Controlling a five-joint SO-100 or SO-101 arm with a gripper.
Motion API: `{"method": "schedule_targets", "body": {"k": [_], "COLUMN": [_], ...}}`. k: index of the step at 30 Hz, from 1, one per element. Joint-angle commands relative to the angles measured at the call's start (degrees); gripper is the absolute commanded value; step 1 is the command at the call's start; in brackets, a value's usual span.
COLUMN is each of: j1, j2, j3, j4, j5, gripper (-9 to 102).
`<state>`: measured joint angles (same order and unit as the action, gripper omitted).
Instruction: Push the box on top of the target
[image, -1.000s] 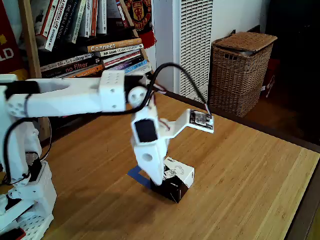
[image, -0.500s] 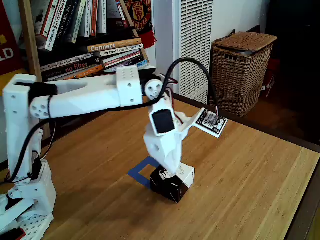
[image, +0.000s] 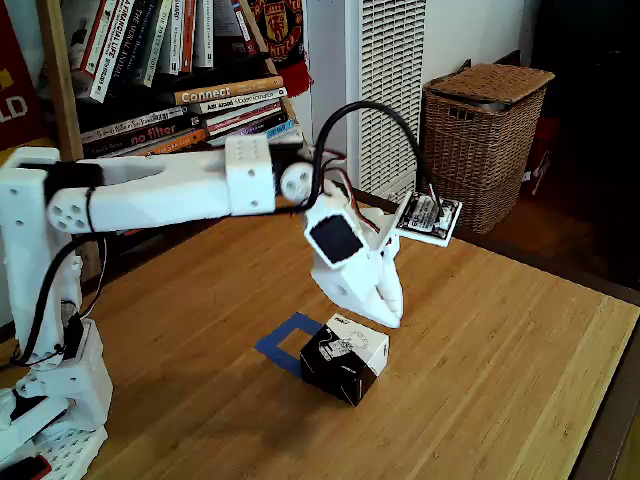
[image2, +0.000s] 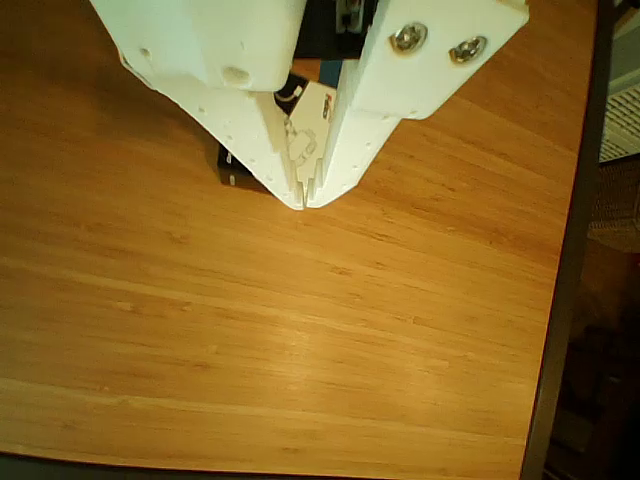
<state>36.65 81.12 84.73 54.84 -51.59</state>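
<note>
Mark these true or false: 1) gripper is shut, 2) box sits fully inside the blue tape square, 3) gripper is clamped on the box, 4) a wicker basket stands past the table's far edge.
1) True: in the other view the gripper has its fingertips together.
2) False: the box sits beside the target, covering at most one corner.
3) False: the gripper is above the box, holding nothing.
4) True: wicker basket.

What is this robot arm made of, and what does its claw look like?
The arm looks like white printed plastic in blocky segments with black motor blocks, and black cable loops over its wrist. The gripper is two white tapered fingers with bolts; a small camera board on a white mount sticks out beside it.
</note>
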Motion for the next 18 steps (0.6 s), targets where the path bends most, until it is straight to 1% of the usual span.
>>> {"method": "schedule_targets", "body": {"k": [1, 8, 18], "j1": [1.05, 2.29, 3.69], "j2": [3.6, 2.37, -2.46], "j3": [3.52, 11.69, 13.8], "j4": [-5.45, -14.41, -19.42], "j5": [-1.67, -3.78, -5.89], "gripper": [0, 0, 0]}}
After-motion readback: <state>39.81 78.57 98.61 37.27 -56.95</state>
